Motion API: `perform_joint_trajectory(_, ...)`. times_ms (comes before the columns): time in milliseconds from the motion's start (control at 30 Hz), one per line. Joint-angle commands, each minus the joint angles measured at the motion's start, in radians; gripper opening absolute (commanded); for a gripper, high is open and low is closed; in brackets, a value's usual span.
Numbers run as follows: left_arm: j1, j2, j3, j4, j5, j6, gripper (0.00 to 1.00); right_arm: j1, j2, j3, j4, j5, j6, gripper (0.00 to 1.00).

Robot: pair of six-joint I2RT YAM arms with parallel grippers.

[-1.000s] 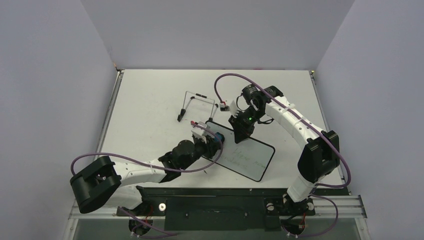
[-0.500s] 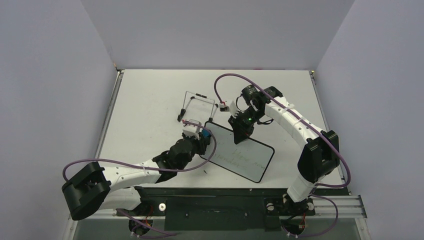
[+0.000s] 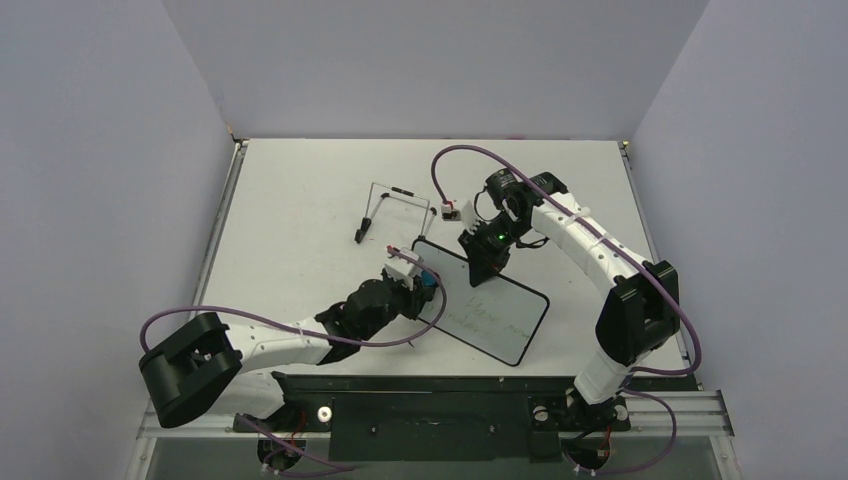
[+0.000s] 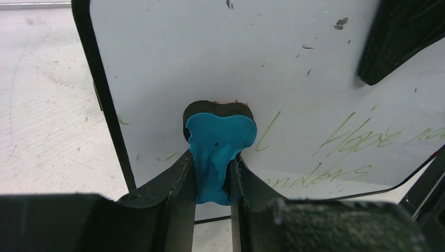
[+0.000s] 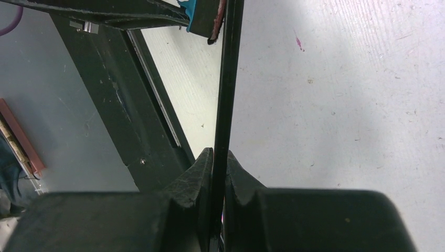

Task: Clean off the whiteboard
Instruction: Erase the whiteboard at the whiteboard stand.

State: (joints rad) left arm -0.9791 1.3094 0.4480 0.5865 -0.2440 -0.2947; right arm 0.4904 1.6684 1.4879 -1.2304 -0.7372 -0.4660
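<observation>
The whiteboard (image 3: 492, 308) is a small white board with a thin black frame and faint green handwriting, held tilted above the table centre. My right gripper (image 3: 482, 272) is shut on its far top edge; in the right wrist view the board's black edge (image 5: 226, 94) runs between the fingers. My left gripper (image 3: 424, 283) is shut on the small blue eraser (image 4: 218, 144), which presses against the board's face (image 4: 236, 58) near its left edge. Green writing (image 4: 362, 142) lies to the eraser's right.
A thin black wire stand (image 3: 392, 207) sits on the table behind the board, to the left. The black base rail (image 3: 450, 395) runs along the table's near edge. Grey walls close in three sides.
My left gripper with the eraser went left and back off the board's left edge, then returned right onto its face. The right gripper and the board stayed still.
</observation>
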Motion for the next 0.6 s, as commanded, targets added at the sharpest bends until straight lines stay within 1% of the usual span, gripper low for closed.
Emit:
perform_joint_trajectory(0,0.001,0.022,0.023,-0.062,-0.144,-0.015,0.00,0.034,-0.027,0.002,-0.022,-0.163,-0.046,0.00)
perform_joint_trajectory(33,0.002,0.021,0.027,-0.095,-0.240,-0.041,0.00,0.034,-0.027,0.002,-0.021,-0.164,-0.046,0.00)
perform_joint_trajectory(100,0.002,0.008,0.021,-0.111,-0.336,-0.077,0.00,0.034,-0.026,0.003,-0.020,-0.165,-0.046,0.00)
perform_joint_trajectory(167,0.002,0.008,0.018,-0.114,-0.380,-0.087,0.00,0.034,-0.025,0.002,-0.021,-0.165,-0.046,0.00)
perform_joint_trajectory(267,0.002,0.029,0.045,-0.154,-0.402,-0.088,0.00,0.034,-0.024,0.003,-0.021,-0.165,-0.046,0.00)
perform_joint_trajectory(333,-0.002,0.038,0.039,-0.133,-0.368,-0.066,0.00,0.034,-0.026,0.001,-0.020,-0.166,-0.046,0.00)
perform_joint_trajectory(400,-0.013,0.037,0.016,-0.018,-0.255,-0.024,0.00,0.036,-0.026,-0.001,-0.021,-0.168,-0.046,0.00)
perform_joint_trajectory(467,-0.026,0.038,0.003,0.046,-0.171,0.017,0.00,0.036,-0.025,-0.001,-0.021,-0.171,-0.048,0.00)
perform_joint_trajectory(567,-0.043,0.054,0.021,0.069,-0.088,0.059,0.00,0.039,-0.021,-0.001,-0.023,-0.176,-0.049,0.00)
